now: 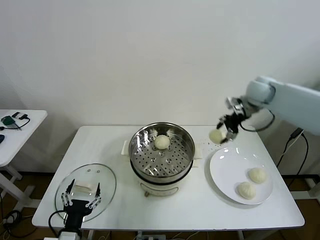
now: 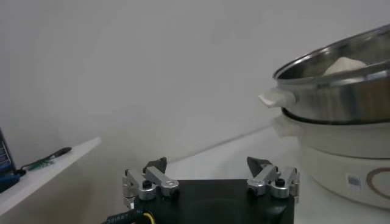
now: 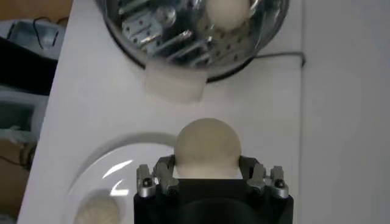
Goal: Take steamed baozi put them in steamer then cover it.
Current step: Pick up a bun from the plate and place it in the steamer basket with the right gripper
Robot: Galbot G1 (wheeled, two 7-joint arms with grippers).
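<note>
White table (image 1: 200, 210) (wall behind) bears steamer (image 1: 162, 152).

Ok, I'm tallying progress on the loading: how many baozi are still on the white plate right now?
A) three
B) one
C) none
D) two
D: two baozi lie on the plate, one sits in the steamer, and the right gripper holds the fourth in the air between them.

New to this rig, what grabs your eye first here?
The right tool holds a baozi in the air between the white plate and the steamer. One bun already sits on the steamer's perforated tray; two remain on the plate. The left tool hangs open over the glass lid.
</note>
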